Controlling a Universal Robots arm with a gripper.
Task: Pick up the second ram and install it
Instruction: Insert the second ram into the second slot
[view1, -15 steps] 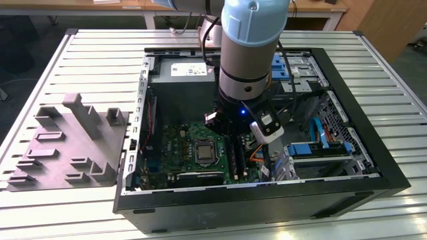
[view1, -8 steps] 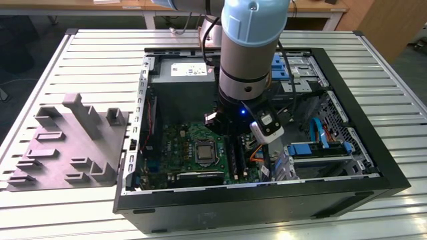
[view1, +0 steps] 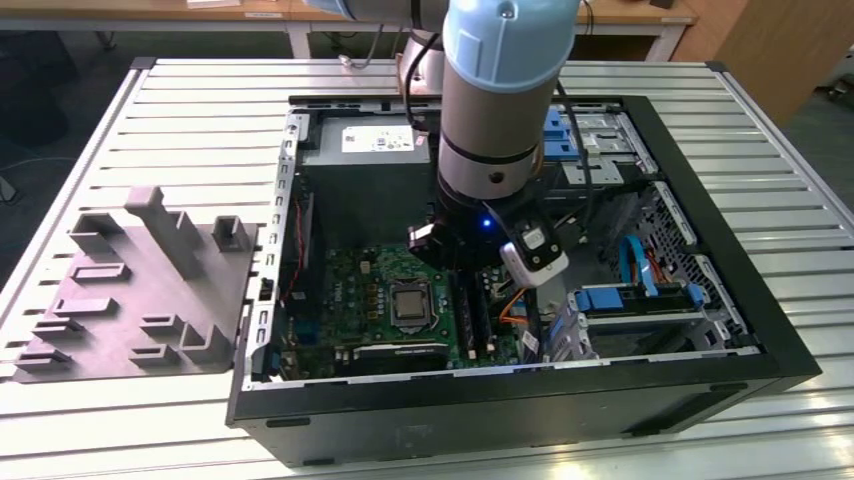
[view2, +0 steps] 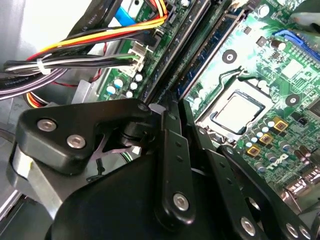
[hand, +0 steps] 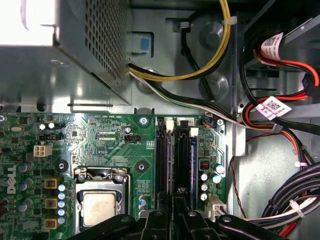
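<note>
The second ram (view2: 212, 50) is a dark-blue stick standing on edge in a black slot of the green motherboard (view1: 367, 290), beside the processor socket (hand: 100, 207). In the first wrist view the second ram (hand: 193, 160) is a thin blue line along the slot. My gripper (view2: 167, 102) is down inside the open computer case, with its black fingers (hand: 165, 215) drawn close together over the near end of the stick. In the exterior view the gripper (view1: 467, 285) sits low over the slots, under the pale blue arm.
The grey power supply (view1: 360, 140) sits in the case's far left corner. Bundled red, yellow and black cables (hand: 280, 115) hang close beside the slots. Blue drive bays (view1: 634, 298) lie at the exterior view's right. A grey moulded fixture (view1: 134, 290) rests on the slatted table outside the case.
</note>
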